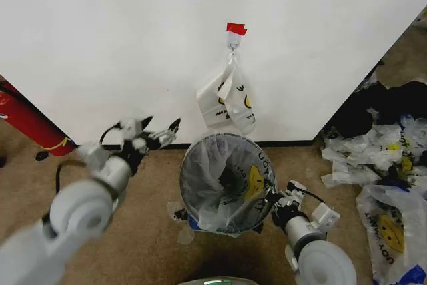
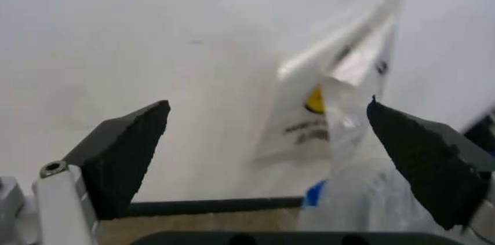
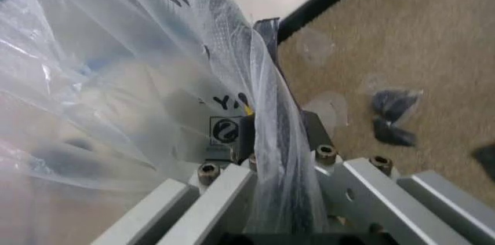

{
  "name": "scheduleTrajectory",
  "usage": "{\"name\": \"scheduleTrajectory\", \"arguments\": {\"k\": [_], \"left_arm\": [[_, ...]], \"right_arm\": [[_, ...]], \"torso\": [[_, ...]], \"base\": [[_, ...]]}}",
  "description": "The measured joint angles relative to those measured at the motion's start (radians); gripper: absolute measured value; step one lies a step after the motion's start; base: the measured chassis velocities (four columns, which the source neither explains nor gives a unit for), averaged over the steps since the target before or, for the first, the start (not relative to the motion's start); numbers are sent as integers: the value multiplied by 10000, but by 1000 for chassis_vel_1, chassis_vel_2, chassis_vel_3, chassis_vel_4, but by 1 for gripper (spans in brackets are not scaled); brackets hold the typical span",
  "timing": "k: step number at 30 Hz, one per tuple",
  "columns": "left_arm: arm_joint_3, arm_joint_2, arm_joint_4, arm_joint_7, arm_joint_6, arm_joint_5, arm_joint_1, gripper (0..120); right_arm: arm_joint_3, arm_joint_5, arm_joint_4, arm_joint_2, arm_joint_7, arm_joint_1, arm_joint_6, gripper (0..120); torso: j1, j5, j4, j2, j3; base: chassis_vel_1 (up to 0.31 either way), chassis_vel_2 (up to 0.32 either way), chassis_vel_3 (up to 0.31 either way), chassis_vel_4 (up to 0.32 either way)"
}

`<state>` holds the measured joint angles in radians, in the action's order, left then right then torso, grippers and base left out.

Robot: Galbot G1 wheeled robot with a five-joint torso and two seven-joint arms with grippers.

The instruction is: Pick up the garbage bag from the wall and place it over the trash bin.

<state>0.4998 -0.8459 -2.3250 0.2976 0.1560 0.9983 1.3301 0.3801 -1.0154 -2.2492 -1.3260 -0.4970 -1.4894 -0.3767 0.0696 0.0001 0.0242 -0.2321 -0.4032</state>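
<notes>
The white wall (image 1: pixel 133 45) fills the upper part of the head view, with a black baseboard along its foot and brown carpet (image 1: pixel 147 231) below. A strip of red tape (image 1: pixel 235 29) marks a small hook (image 1: pixel 233 43) on the wall, and white smiley bags (image 1: pixel 228 98) hang from that hook, just above the bin.

The trash bin (image 1: pixel 200 198) stands on the carpet close to the wall, directly below the hook. The garbage bag (image 1: pixel 230 181) is draped over the bin's mouth and down inside it, with its yellow smiley face on the side nearest the right arm and a bit of blue at the bin's foot.

A heap of loose bags (image 1: pixel 387 165) lies on the floor at the robot's right. A red cylinder (image 1: pixel 27 121) leans at the far left.

The left gripper (image 1: pixel 152 133) hovers near the baseboard, to the left of the bin, its fingers (image 2: pixel 124 152) spread wide with nothing between them. The right gripper (image 3: pixel 270 141) is at the bin's right rim, its fingers pinched closed on a gathered fold of the garbage bag.
</notes>
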Motion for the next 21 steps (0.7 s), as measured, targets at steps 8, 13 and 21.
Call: {"name": "scheduleTrajectory", "arguments": {"k": [8,13,21], "left_arm": [[2574,-2023,-386,-623,-543,-606,2697,100],[3180,-3396,-293,-900,-566,-1051,3312,100],[3077,-3814,-374,-932,-460,-1184,3089,100]], "right_arm": [[72,-535,781,367,-89,748,-830,0],[-328,-512,1150,484,-116,1125,-939,0],[-420,-190,1401,531,110,1257,-947,13]], "torso": [[1,0,1,0,0],[1,1,-1,1,0],[1,-1,5,2,-1]], "base": [[0,0,0,0],[0,0,0,0],[0,0,0,0]]}}
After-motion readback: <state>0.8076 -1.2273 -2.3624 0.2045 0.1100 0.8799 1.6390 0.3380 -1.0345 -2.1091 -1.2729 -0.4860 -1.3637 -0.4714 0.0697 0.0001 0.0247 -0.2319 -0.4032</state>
